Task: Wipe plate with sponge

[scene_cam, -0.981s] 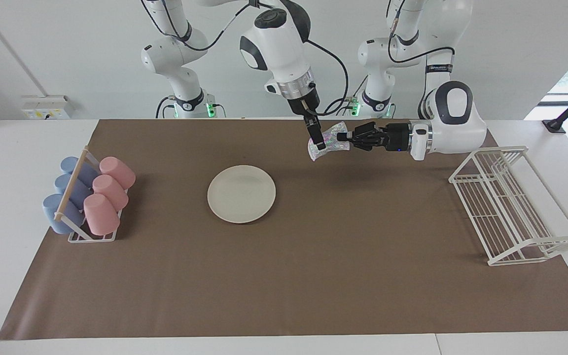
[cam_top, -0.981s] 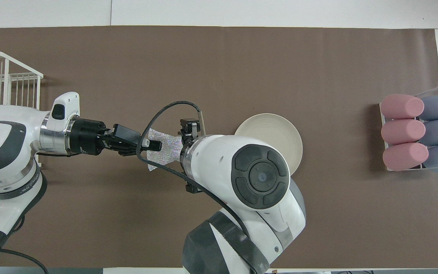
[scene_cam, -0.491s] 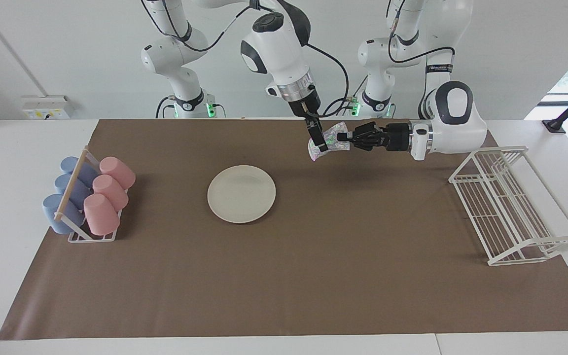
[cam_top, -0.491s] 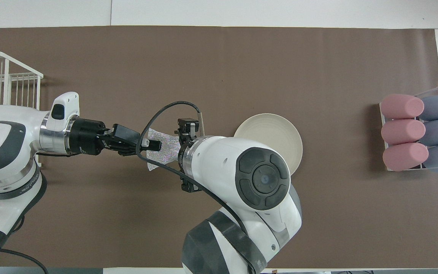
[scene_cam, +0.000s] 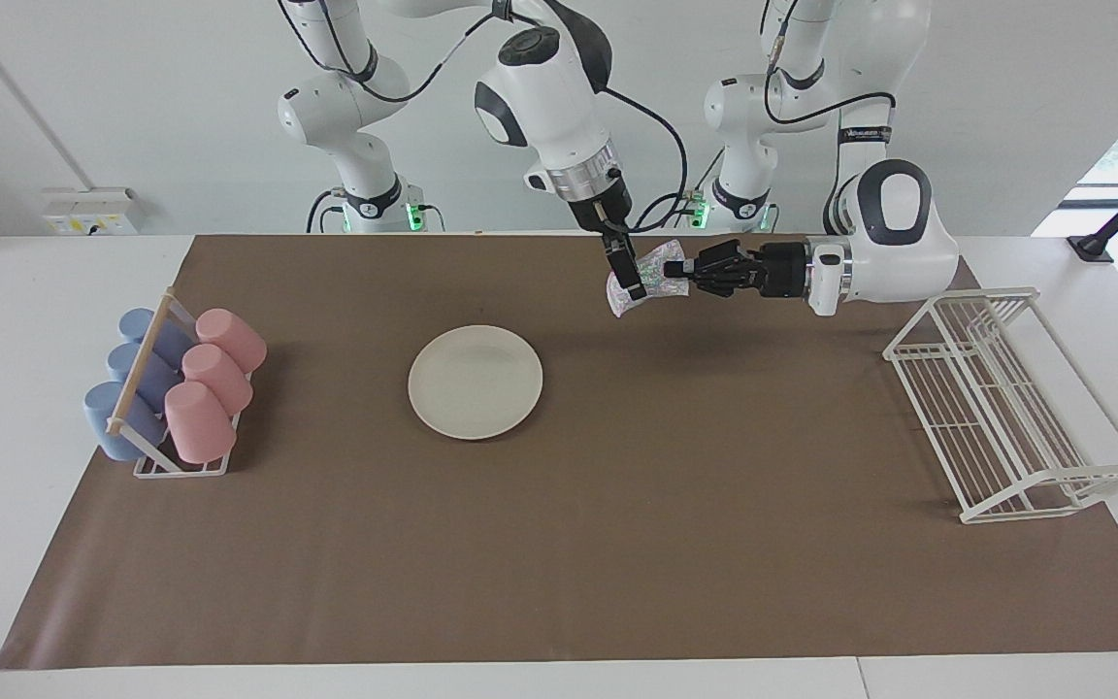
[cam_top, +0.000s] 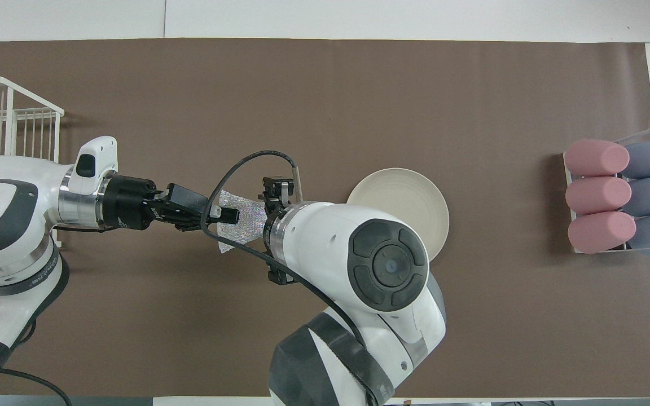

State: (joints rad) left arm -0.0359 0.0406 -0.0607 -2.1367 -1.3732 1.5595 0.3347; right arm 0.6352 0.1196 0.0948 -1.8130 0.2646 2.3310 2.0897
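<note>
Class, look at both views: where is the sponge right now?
The sponge is in the air over the brown mat, gripped by the shut left gripper, with the right gripper around it; the plate lies apart, toward the right arm's end.

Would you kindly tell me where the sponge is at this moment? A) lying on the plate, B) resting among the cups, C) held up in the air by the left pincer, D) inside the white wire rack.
C: the left pincer is shut on the sponge, up above the brown mat, apart from the plate.
</note>
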